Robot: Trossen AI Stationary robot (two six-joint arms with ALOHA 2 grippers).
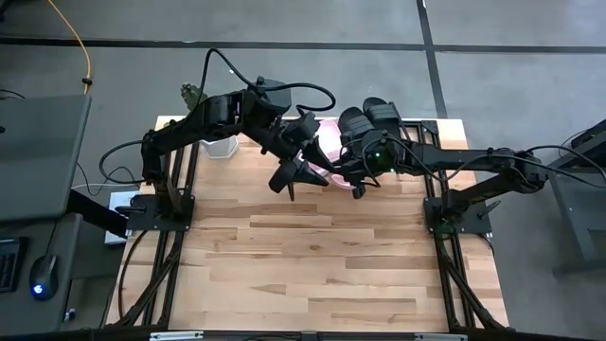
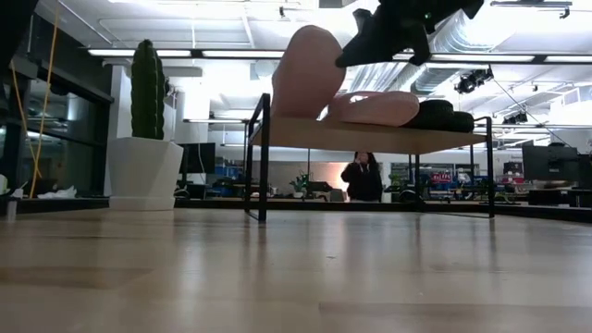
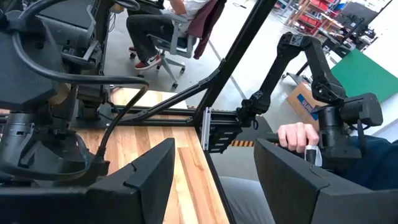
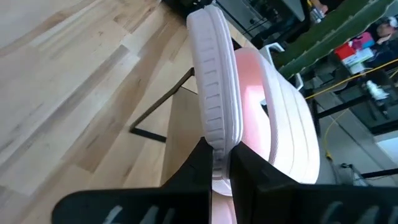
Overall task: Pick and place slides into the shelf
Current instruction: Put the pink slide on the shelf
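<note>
The wooden shelf (image 1: 423, 127) (image 2: 370, 135) stands along the table's far edge. Two black slides (image 1: 375, 117) (image 2: 444, 116) lie on its right part. One pink slide (image 2: 375, 107) lies flat beside them. A second pink slide (image 2: 305, 69) (image 4: 214, 81) stands tilted on its left part, and my right gripper (image 1: 347, 178) (image 4: 221, 155) is shut on it. My left gripper (image 1: 289, 178) (image 3: 214, 152) hovers open just left of the right one, near of the shelf, with nothing between its fingers. My right gripper pinches the tilted pink slide by the rim of its sole (image 4: 219, 140), at the end nearest the wrist, between both fingers. The slide is turned on edge, its strap (image 4: 283, 106) to one side. In the low view its lower end (image 2: 294, 113) appears to rest on the shelf plank.
A white pot with a cactus (image 1: 220, 144) (image 2: 146, 139) stands at the table's far left. The bare butcher-block top (image 1: 303, 256) spreads out near of both arms. A person's hand (image 3: 298, 137) shows beyond the table's right edge, and another person (image 2: 363, 176) stands far behind the shelf.
</note>
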